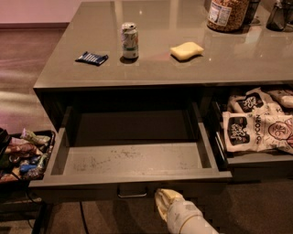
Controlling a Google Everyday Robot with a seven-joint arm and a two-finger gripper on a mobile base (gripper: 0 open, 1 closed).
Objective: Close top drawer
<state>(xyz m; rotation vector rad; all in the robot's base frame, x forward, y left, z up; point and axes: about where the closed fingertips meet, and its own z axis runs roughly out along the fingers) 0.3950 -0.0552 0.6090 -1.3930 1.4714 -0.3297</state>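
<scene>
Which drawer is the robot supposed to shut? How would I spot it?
Look under the grey counter: the top drawer is the wide one pulled out in the middle, with the gripper just below its front, right of its bar handle. Unlike the right drawer full of popcorn bags and the snacks on the left, it shows only a bare, scuffed floor.

Two open drawers: top drawer [132,160], popcorn drawer [261,168]. On counter [160,68]: one can [129,40], one sponge [186,50], one blue packet [92,58], one jar [227,13]. One gripper [165,197], bottom edge, just below top drawer's front.
</scene>
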